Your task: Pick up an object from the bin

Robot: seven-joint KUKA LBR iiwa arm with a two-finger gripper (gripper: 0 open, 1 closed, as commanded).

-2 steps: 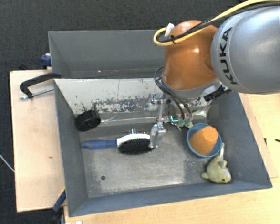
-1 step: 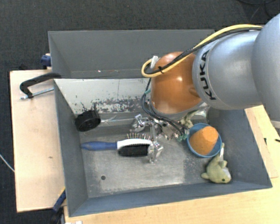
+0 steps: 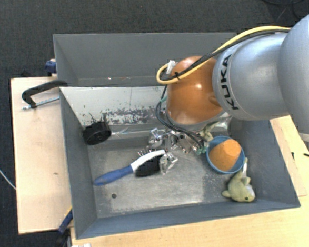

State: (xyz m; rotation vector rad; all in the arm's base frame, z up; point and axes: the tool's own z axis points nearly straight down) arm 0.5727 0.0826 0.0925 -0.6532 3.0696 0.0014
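We see the gripper (image 3: 164, 150) with its jaws spread, pinching nothing. The blue-handled plastic brush with a black-and-white bristle head (image 3: 128, 172) lies just beside them, its handle running away from the arm.

The grey metal bin (image 3: 76, 168) holds 5 loose things, 1 of each kind: 1 black round wheel-like piece (image 3: 96, 133) by the far left corner; 1 brush (image 3: 127, 171) with a blue handle and a black-and-white head near the middle; 1 blue cup (image 3: 214, 166) at the right; 1 orange ball (image 3: 226, 153) sitting in that cup; 1 yellowish soft toy (image 3: 239, 189) by the near right corner.
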